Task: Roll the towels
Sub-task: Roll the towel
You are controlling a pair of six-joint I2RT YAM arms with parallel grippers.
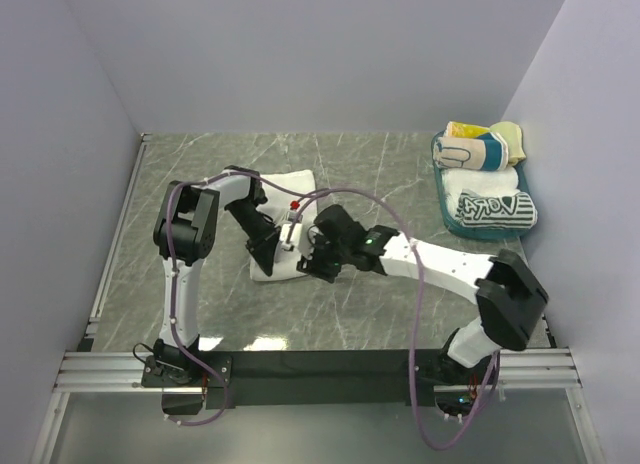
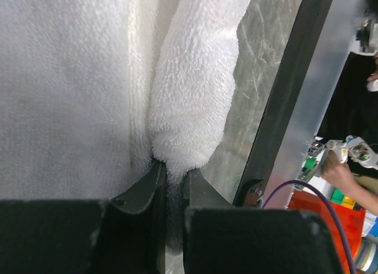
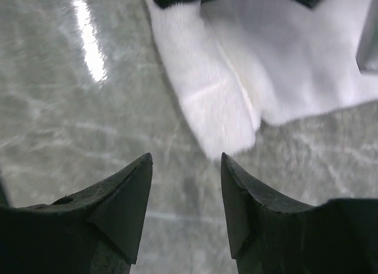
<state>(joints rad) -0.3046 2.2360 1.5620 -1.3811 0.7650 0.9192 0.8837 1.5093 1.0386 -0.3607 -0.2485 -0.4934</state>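
The large white towel (image 1: pixel 287 188) lies partly folded on the marble table, under both arms. My left gripper (image 1: pixel 263 246) is shut on a thick fold of it; in the left wrist view the fold (image 2: pixel 192 97) is pinched between the two fingertips of the gripper (image 2: pixel 171 170). My right gripper (image 1: pixel 306 265) is open and empty, a hand's width above the table in front of the towel's near corner (image 3: pixel 233 129); the gripper (image 3: pixel 186 162) does not touch it. Rolled towels lie in a tray at the back right: a yellow-teal-white striped one (image 1: pixel 483 147) and a white one with dark print (image 1: pixel 492 209).
The teal tray (image 1: pixel 443 197) stands against the right wall, with a plain white roll (image 1: pixel 482 178) between the two others. Walls close in the table on the left, back and right. A metal rail (image 1: pixel 320 369) runs along the near edge.
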